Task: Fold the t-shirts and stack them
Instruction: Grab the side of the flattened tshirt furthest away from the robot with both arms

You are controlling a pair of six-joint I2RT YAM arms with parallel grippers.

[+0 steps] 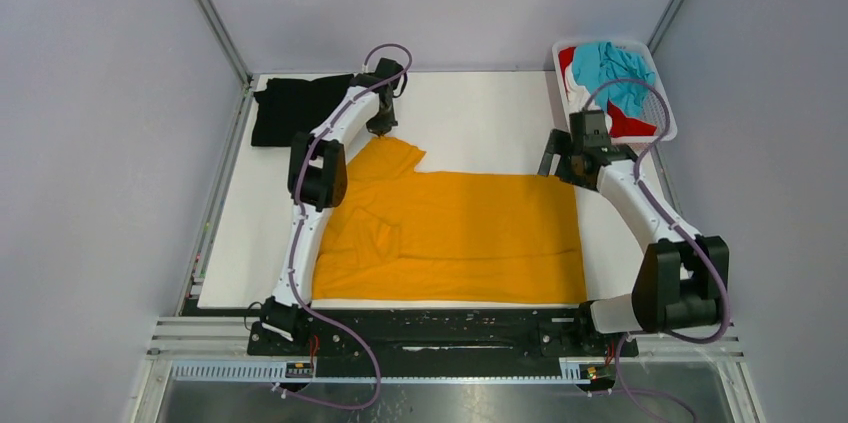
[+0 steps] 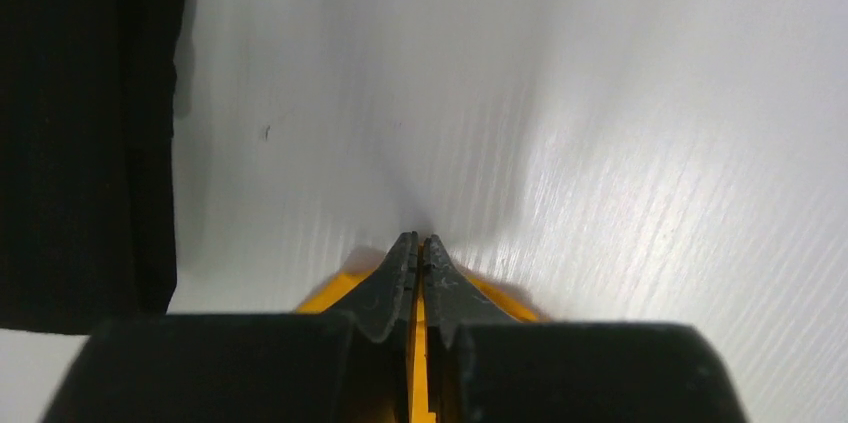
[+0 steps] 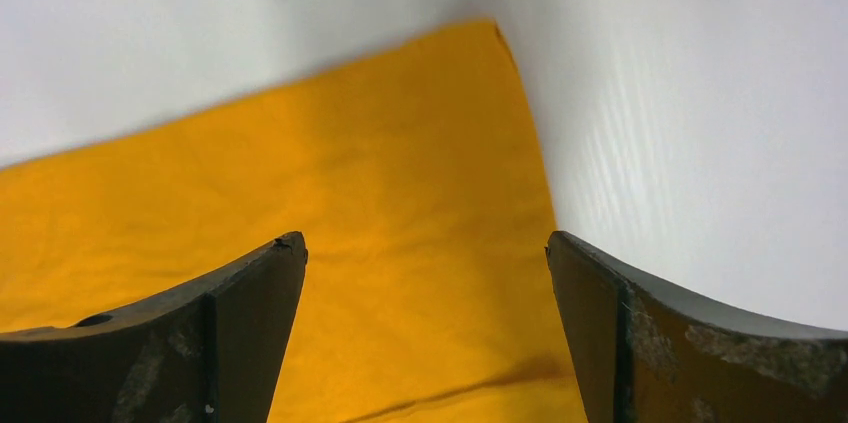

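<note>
The large orange-yellow t-shirt [image 1: 460, 235] lies spread over the middle of the white table. My left gripper [image 1: 381, 129] is shut on its far left sleeve; in the left wrist view orange cloth [image 2: 417, 343] shows between the closed fingers of the left gripper [image 2: 420, 240]. My right gripper [image 1: 556, 165] is open just above the shirt's far right corner; the right wrist view shows the right gripper [image 3: 425, 243] with that corner [image 3: 400, 163] between the spread fingers. A folded black t-shirt [image 1: 290, 108] lies at the far left, also in the left wrist view [image 2: 80, 133].
A white slotted basket [image 1: 662, 93] at the far right holds a teal t-shirt [image 1: 615, 68], a red one [image 1: 628, 123] and some white cloth. A metal frame rail runs along the table's left edge [image 1: 215, 203].
</note>
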